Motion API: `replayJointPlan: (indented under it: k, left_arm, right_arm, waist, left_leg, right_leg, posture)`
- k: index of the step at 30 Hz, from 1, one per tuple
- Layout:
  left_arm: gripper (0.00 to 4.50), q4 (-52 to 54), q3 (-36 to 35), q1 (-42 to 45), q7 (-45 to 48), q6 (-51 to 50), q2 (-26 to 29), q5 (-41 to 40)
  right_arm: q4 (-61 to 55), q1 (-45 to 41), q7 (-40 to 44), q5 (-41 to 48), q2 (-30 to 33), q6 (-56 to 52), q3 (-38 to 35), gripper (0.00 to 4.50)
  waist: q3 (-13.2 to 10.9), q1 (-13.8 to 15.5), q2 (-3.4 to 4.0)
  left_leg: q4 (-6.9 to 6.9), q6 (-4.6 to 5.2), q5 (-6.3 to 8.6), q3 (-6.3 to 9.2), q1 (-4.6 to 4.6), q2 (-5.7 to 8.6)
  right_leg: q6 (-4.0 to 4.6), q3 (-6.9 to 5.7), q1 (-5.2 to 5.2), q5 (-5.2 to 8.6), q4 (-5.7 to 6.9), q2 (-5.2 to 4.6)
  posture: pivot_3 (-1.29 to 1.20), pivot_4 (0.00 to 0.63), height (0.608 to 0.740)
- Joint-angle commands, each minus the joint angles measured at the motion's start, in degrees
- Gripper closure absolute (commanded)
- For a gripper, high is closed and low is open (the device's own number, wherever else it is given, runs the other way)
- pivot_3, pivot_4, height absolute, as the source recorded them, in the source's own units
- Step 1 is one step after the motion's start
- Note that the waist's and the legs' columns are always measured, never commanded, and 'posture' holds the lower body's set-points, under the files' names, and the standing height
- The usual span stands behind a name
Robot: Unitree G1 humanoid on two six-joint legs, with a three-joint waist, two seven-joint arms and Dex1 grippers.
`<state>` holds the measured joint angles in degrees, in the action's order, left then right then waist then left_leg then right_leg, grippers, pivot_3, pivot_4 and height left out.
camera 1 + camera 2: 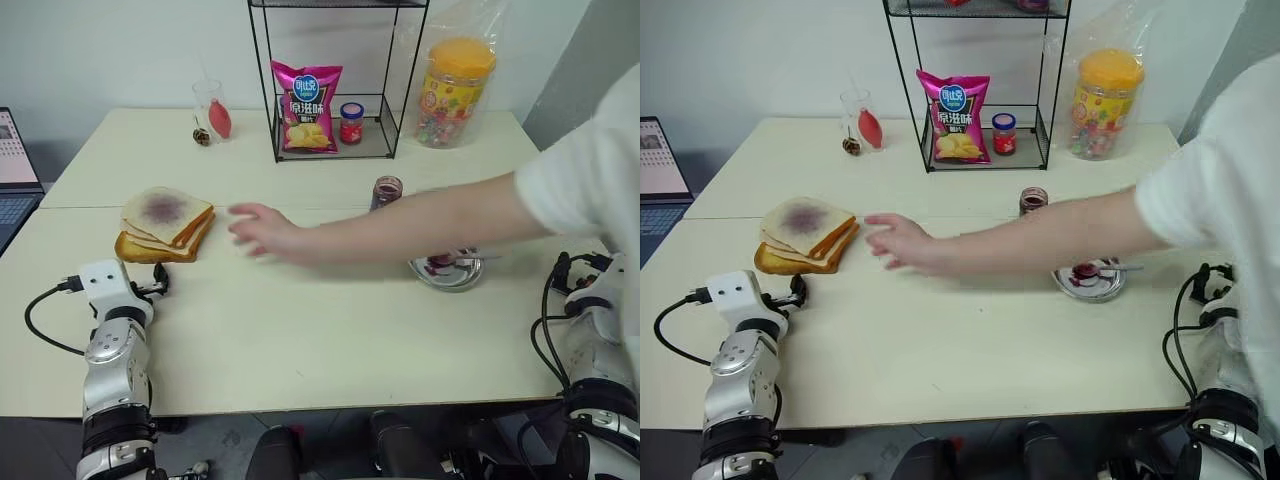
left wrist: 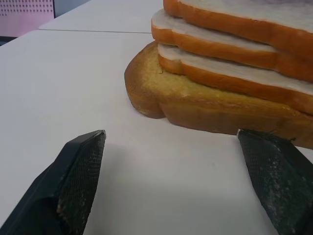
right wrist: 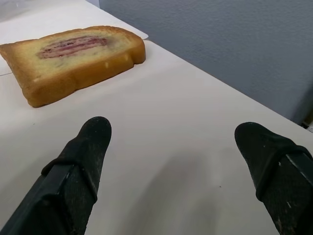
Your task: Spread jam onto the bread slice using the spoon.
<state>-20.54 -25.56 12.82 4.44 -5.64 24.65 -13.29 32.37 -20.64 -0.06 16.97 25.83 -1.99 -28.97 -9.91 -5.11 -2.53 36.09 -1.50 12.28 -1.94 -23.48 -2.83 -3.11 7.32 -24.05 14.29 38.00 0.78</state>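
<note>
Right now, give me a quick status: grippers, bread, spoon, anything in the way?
Left gripper open, by bread stack. Right gripper open, empty, facing bread slice. Spoon in metal dish. Person's arm across table.

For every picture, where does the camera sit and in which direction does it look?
Left eye view: on the head, looking down over the table; both arms, a person's hand.
Right eye view: beside it, the same scene.
Left wrist view: on the left wrist, along the open left gripper at the bread stack.
Right wrist view: on the right wrist, along the open right gripper at the bread slice.
Both eyes share the stack.
</note>
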Motion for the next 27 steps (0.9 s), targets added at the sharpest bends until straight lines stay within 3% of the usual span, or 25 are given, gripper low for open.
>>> replayJointPlan:
  k: [1,9,16,23,27]
  left_arm:
    - [0.0,2.16,-0.21,-0.35,1.48,-0.62,0.75,-0.79]
    - [0.0,3.58,-1.97,-2.06,2.06,-0.16,1.37,-2.14]
    - [0.0,11.0,-5.86,-3.99,12.34,-6.87,3.96,-13.42]
    - [0.0,18.95,-10.27,-2.13,17.98,-19.65,7.02,-28.19]
    - [0.0,13.56,-9.12,5.16,15.26,-20.61,8.12,-26.77]
  right_arm:
    - [-2.96,0.65,-0.31,0.18,0.86,0.24,-0.96,0.03]
    - [-4.72,2.12,-0.28,0.46,1.15,-0.48,-1.3,0.03]
    - [-12.27,4.61,3.6,1.68,3.15,-4.01,-1.32,0.03]
    - [-29.89,7.16,22.4,13.24,8.77,-17.29,1.99,0.03]
    - [-41.84,6.87,35.12,26.23,16.2,-32.51,5.3,0.03]
  waist:
    - [0.0,0.0,0.0]
    - [0.0,-0.06,0.01]
    - [0.0,0.01,0.03]
    - [-0.04,-0.16,0.11]
    - [-0.08,0.21,0.16]
  left_leg:
    - [0.0,0.0,0.0,0.0,0.0,0.0]
    - [0.0,0.0,0.0,0.04,-0.07,0.02]
    - [0.0,0.01,-0.01,0.12,-0.06,0.01]
    - [0.03,0.02,-0.01,0.11,0.02,0.02]
    - [0.04,0.02,-0.02,0.23,0.01,0.03]
  right_leg:
    - [0.0,0.0,0.0,0.0,0.0,0.0]
    - [-0.03,-0.02,-0.01,0.02,-0.01,-0.01]
    - [-0.02,-0.09,-0.02,0.02,0.05,0.0]
    - [-0.05,-0.05,0.01,-0.02,0.08,0.01]
    - [-0.05,-0.13,0.03,-0.02,0.1,0.04]
  posture:
    - [0.0,0.15,0.74]
    - [0.0,0.15,0.74]
    - [0.0,0.15,0.74]
    - [0.0,0.15,0.74]
    - [0.0,0.15,0.74]
